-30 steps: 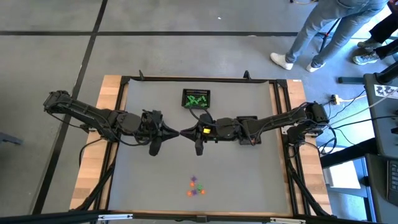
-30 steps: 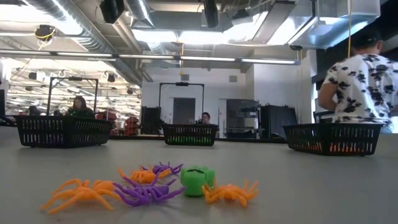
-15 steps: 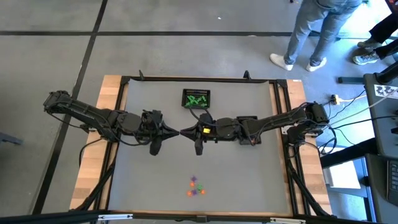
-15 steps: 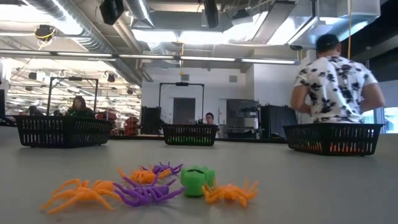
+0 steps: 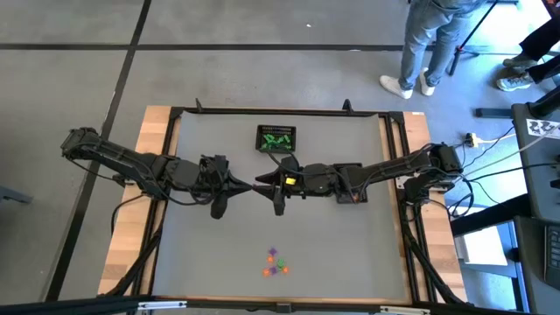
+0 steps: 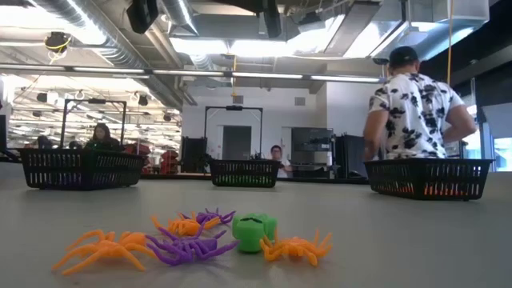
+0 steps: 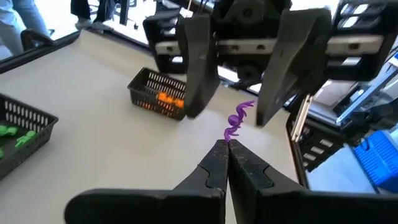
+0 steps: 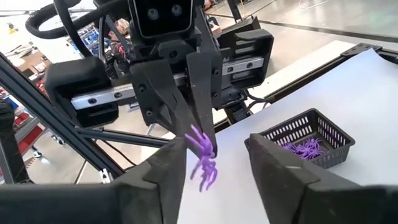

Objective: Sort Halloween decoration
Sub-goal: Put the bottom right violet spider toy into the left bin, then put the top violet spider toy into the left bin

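Mid-air handover above the middle of the grey counter: the right claw has just sprung apart, its two dark fingers now standing clear on either side of a small purple plastic spider, while the left claw stays clenched on one of the trinket's legs. A second ago the right fingers were closed together on it; the spider now hangs from the left claw's tips alone, between the two arms.

By the look of it the pass is complete, and the left arm is free to carry the purple piece to the black mesh basket of purple spiders, which stands on the counter behind it. Two more black mesh baskets wait: one of green trinkets at the far edge, one of orange trinkets to the right.

A small heap of unsorted purple, orange and green plastic decorations lies at the near edge, so much of the sorting is left. In the room beyond, a person in a patterned shirt has moved leftward.

No brand, label or legible writing shows on the baskets, trinkets or arms.
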Robot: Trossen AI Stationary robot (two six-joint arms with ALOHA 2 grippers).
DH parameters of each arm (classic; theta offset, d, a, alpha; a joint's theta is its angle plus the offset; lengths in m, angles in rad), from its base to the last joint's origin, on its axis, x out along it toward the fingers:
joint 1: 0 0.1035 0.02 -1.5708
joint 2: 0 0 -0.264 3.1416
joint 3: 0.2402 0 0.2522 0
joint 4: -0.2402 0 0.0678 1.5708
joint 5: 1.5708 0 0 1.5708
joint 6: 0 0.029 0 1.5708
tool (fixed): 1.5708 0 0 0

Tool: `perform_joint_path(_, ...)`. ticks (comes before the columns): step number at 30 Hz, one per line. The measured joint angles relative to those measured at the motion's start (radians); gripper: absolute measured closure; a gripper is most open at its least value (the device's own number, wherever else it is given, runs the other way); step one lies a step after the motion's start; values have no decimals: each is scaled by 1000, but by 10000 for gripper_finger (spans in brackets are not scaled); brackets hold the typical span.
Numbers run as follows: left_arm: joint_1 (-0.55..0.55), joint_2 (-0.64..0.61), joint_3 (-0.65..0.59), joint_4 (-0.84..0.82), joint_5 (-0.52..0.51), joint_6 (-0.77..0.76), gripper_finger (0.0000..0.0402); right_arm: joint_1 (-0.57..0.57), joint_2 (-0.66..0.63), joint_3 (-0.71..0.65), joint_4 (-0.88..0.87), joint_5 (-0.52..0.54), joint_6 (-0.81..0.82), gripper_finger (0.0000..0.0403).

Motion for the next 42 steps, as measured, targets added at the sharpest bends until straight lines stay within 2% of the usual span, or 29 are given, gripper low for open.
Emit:
perform_joint_path(9,0,-74,0,-188,-18,-52,401,-26,-29,0,-29,-10,-3,212)
perform_joint_path(13,0,-147,0,-400,-59,-134,401,-38,-48,0,-58,-20,-4,212)
perform_joint_path(16,1,-183,0,-641,-77,-256,401,-43,-49,0,-61,-41,-1,212)
perform_joint_path(19,13,-199,0,-865,-74,-449,401,-42,-49,0,-63,-45,-1,212)
perform_joint_path(23,14,-200,0,-1015,-70,-641,398,-41,-49,0,-79,-45,-1,212)
perform_joint_path(30,23,-197,0,-1021,-66,-673,342,-41,-49,0,-85,-63,-1,212)
perform_joint_path(36,35,-197,0,-1012,-23,-673,292,-35,-49,0,-175,-181,0,212)
perform_joint_path(39,35,-197,0,-929,-13,-637,281,-4,-44,0,-258,-233,-21,212)
perform_joint_path(42,30,-197,0,-770,0,-531,278,54,-30,-1,-347,-244,-69,212)
